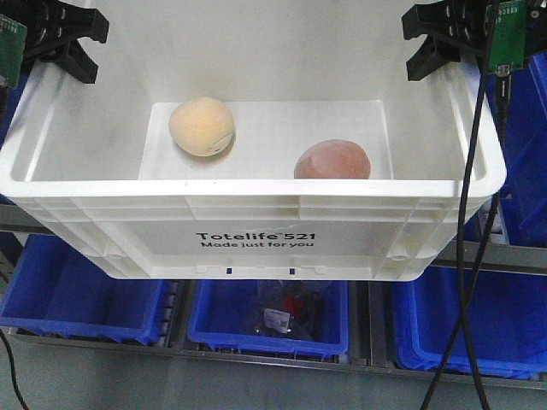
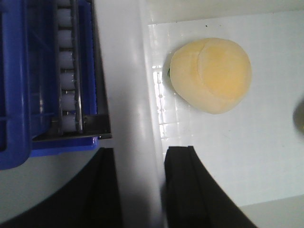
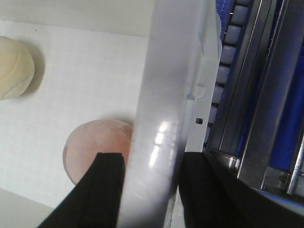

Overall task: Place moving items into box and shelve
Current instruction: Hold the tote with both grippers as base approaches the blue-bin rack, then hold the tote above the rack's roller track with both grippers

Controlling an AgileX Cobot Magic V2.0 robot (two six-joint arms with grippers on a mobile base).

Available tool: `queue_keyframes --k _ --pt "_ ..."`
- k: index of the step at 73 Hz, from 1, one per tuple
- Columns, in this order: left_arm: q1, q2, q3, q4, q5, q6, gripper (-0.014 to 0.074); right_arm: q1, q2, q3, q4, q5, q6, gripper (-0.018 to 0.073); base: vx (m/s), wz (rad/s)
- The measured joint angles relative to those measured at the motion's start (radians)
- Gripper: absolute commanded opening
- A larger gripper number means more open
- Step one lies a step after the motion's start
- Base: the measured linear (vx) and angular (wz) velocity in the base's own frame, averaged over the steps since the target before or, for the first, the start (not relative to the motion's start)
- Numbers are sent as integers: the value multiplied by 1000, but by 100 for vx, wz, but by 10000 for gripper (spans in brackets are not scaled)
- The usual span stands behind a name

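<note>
Between the two claws hangs the crate, long axis running straight across from one to the other, so each arm has a short end wall and neither is really "nearer". The left claw has one finger inside and one outside the left wall and is clamped on it; the right claw pinches the right wall the same way. Count check: two balls, both on the crate floor and well apart, the cream ball toward the left end and the peach ball toward the right, near the front wall. One crate, two claws, and three blue bins showing underneath. My guess is packing's done and the shelving part is left, so both arms have to move together and keep it level. Can't tell if the crate touches the rail behind it.
</note>
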Motion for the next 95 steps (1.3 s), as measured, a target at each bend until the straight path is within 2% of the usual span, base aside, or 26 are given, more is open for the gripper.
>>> queue_keyframes --k 95 --pt "0 0 0 -1 0 0 -17 0 0 0 -1 0 0 -11 4 -9"
